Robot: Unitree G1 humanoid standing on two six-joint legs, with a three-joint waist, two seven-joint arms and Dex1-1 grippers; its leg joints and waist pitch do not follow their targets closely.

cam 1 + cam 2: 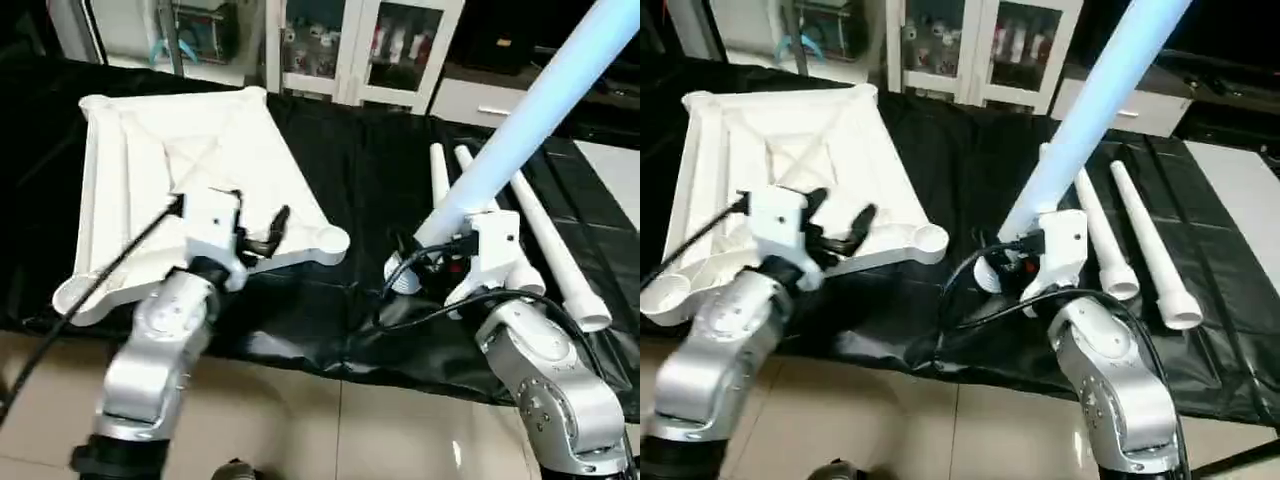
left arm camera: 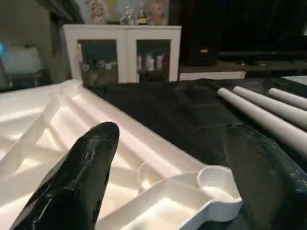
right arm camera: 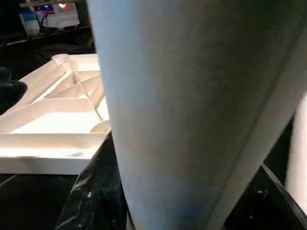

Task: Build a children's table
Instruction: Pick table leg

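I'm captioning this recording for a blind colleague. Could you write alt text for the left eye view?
The right gripper holds one white leg slanting upward, while the left gripper hovers open over the upturned table top on a black sheet. Three more legs lie beside it.

A: How much of the raised leg (image 1: 540, 110) can you see?

B: Not its far end; it runs out past the picture's top corner. Its lower end is buried among the right gripper (image 1: 455, 262) and its cables, so the fingers there are covered.

A: And the table top (image 1: 200, 160)?

B: The left gripper (image 1: 262, 232) and its wrist cover part of the near rim.

A: The cabinet shelves (image 1: 400, 45)?

B: Small objects, too small to tell.
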